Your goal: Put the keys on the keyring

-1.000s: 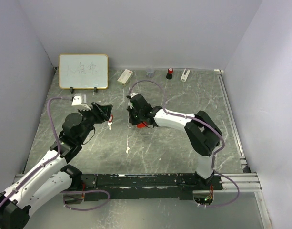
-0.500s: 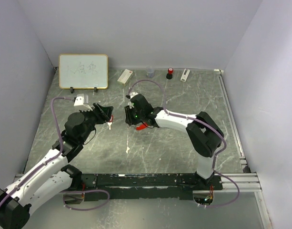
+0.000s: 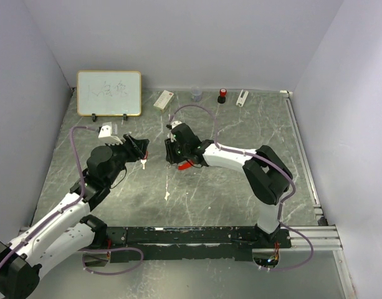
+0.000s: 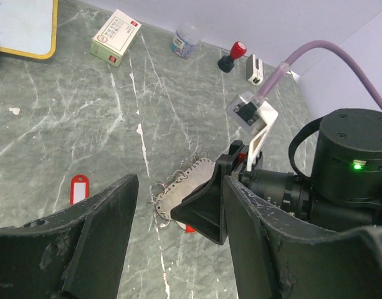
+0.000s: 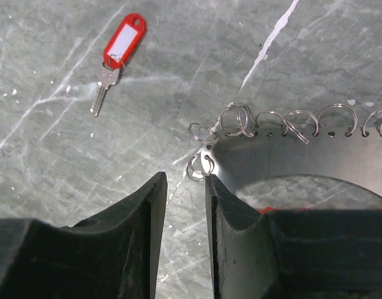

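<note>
STEP: grasp red key [image 5: 119, 47] | left fingers [image 4: 97, 237] spread, empty; centre over key before closing | right fingers [image 5: 116, 237] narrowly parted, empty, at keyring [image 5: 272, 152]

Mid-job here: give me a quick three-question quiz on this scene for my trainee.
1. True or false: the key with the red tag is already threaded onto the keyring.
2. Pick one. The left pincer is: A) shut on the key, B) open and holding nothing, C) out of every view.
3. Fill in: the stamp near the back wall has a ____ top.

Key
1. False: the key lies well apart from the keyring.
2. B.
3. Red.
</note>
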Motion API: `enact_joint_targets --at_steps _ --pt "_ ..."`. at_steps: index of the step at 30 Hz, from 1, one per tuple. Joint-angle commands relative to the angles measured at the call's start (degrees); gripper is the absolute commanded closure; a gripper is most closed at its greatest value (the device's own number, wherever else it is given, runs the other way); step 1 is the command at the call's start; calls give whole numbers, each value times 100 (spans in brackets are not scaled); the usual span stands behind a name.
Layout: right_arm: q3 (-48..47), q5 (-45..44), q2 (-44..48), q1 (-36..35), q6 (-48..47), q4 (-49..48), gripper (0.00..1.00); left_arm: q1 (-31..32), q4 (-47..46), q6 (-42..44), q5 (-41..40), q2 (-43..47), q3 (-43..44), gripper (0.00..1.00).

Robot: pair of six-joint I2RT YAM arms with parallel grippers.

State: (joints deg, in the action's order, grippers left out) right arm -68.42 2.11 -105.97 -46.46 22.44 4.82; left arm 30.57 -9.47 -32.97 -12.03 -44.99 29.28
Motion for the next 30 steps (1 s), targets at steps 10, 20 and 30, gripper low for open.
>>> enact_joint_targets --at_steps 10,20,30 --pt "-15 36 -556 29 166 10 71 -53 -186 51 -60 -6 -73 32" --pt "-101 -10 -723 63 204 52 84 -60 -129 82 -108 39 -75 32" --pt "301 -543 -253 126 234 106 100 -60 -168 59 -82 22 -95 32"
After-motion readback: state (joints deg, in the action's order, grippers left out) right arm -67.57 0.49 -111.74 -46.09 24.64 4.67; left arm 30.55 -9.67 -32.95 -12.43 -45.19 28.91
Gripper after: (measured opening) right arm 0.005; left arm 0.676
